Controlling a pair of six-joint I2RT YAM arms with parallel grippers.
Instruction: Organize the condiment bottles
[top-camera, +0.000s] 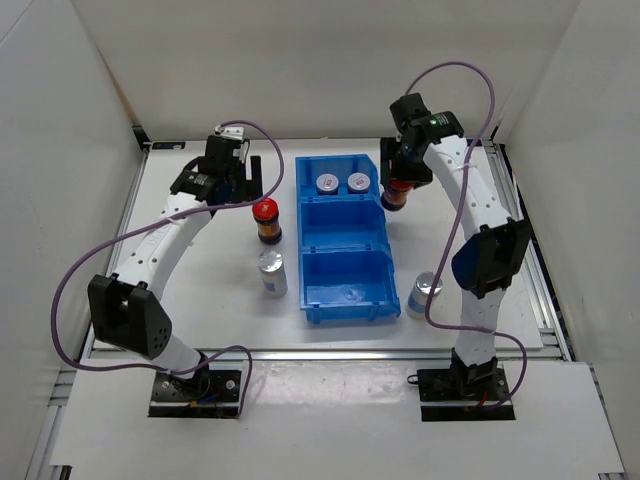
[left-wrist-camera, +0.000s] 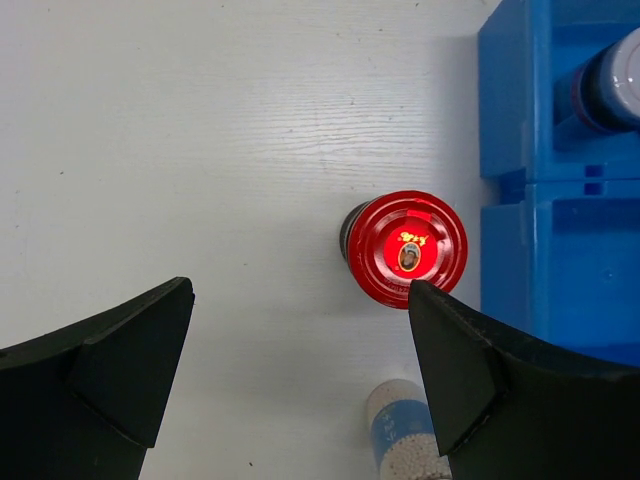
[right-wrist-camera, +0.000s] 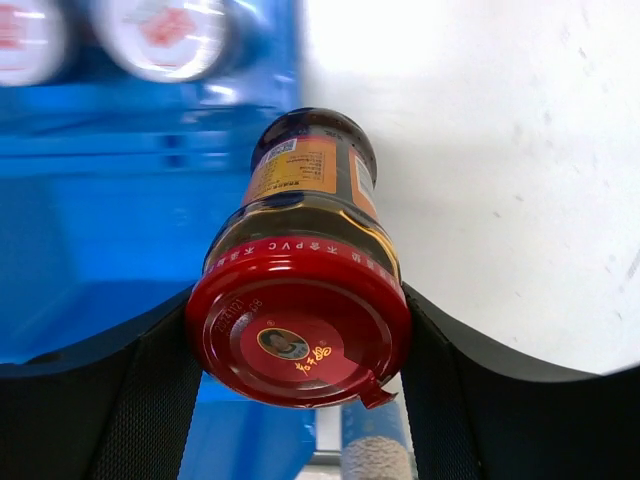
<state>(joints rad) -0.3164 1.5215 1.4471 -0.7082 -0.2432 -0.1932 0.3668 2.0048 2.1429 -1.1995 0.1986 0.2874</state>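
Observation:
My right gripper (top-camera: 398, 178) is shut on a dark bottle with a red cap (top-camera: 396, 196) and holds it tilted beside the right wall of the blue bin's far compartment; in the right wrist view the cap (right-wrist-camera: 300, 325) sits between my fingers (right-wrist-camera: 440, 380). My left gripper (top-camera: 244, 188) is open and empty just beyond the second red-capped bottle (top-camera: 265, 219), which stands on the table left of the bin (left-wrist-camera: 405, 248). Two grey-white capped bottles (top-camera: 327, 183) (top-camera: 358, 182) stand in the far compartment. One silver bottle (top-camera: 272, 272) stands left of the bin, another (top-camera: 424, 293) to its right.
The blue three-compartment bin (top-camera: 345, 300) lies in the middle of the white table, and its middle and near compartments hold no bottles. White walls enclose the table on three sides. In the left wrist view the bin's wall (left-wrist-camera: 520, 200) lies right of the red cap.

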